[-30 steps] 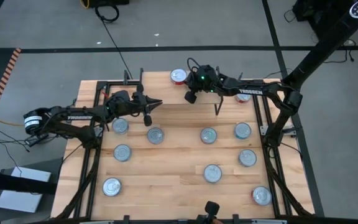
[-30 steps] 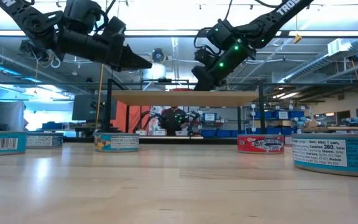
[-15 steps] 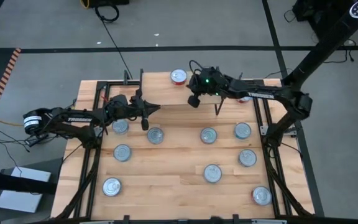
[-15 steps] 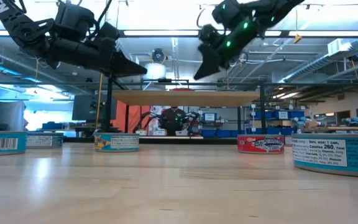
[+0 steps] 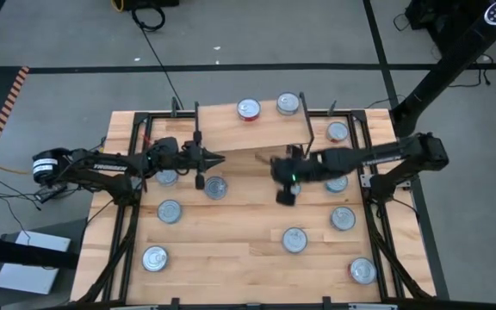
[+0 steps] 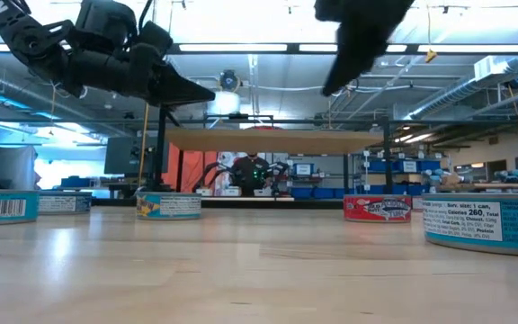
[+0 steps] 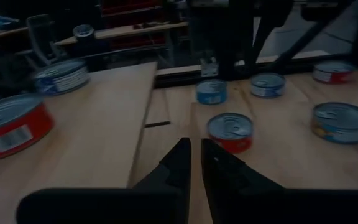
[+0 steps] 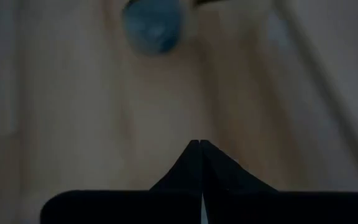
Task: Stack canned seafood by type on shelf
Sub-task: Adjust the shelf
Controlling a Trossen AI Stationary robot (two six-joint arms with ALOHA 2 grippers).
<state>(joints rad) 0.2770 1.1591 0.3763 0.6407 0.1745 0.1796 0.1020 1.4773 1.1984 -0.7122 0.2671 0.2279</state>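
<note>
Squat round tins (image 5: 294, 240) with shiny ribbed silver lids lie scattered flat on the pale plank worktop (image 5: 231, 250). Above mid-worktop the right gripper (image 5: 285, 197) hangs, fingers pressed together, empty. The left gripper (image 5: 216, 158), fingers almost together and empty, hovers by the small light-wood shelf (image 5: 231, 129) on thin black legs, which carries a red-labelled tin (image 5: 248, 108) and a second tin (image 5: 288, 104)
</note>
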